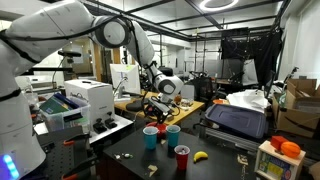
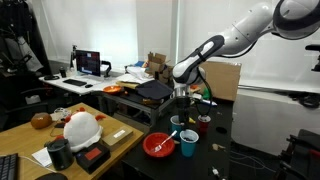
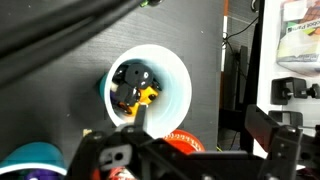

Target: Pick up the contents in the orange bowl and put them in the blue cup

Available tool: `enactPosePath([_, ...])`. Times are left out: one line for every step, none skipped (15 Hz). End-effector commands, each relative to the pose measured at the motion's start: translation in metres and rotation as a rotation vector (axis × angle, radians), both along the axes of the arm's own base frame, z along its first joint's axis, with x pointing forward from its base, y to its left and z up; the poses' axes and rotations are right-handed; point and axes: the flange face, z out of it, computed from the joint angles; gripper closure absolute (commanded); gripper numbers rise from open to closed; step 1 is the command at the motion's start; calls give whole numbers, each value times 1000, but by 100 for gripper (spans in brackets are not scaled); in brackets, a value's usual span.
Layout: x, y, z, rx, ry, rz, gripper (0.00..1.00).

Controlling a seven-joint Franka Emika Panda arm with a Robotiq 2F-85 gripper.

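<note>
Gripper [image 2: 182, 100] is hovering right over the pale cup [image 3: 150, 85]; bowl [image 2: 150, 146] sitting nearby; gripper's spread open.

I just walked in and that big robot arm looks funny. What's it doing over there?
The robot arm has its gripper hanging over some cups on a black table. Its wrist camera looks straight down into a pale cup with little yellow and dark bits inside. The orange bowl sits close by, next to a blue cup. The gripper is open and not holding anything right now.
</note>
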Motion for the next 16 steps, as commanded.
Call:
enactPosePath([9,9,37,15,-57,4,0])
enactPosePath([14,12,47,14,-70,8,0])
enactPosePath([19,13,60,10,-86,15,0])
enactPosePath([25,14,73,6,-103,22,0])
enactPosePath([30,12,88,-5,-122,29,0])
enactPosePath([34,10,102,-9,-138,34,0])
enactPosePath([39,4,118,-21,-152,36,0])
enactPosePath([42,-2,132,-27,-164,43,0])
enactPosePath([45,-11,148,-43,-179,50,0])
enactPosePath([49,-23,166,-64,-195,63,0])
enactPosePath([52,-35,181,-87,-210,74,0])
enactPosePath([56,-52,198,-112,-227,84,0])
enactPosePath([59,-66,214,-130,-243,92,0])
enactPosePath([62,-83,231,-151,-266,98,0])
enactPosePath([65,-97,248,-158,-283,102,0])
enactPosePath([68,-110,262,-173,-305,102,0])
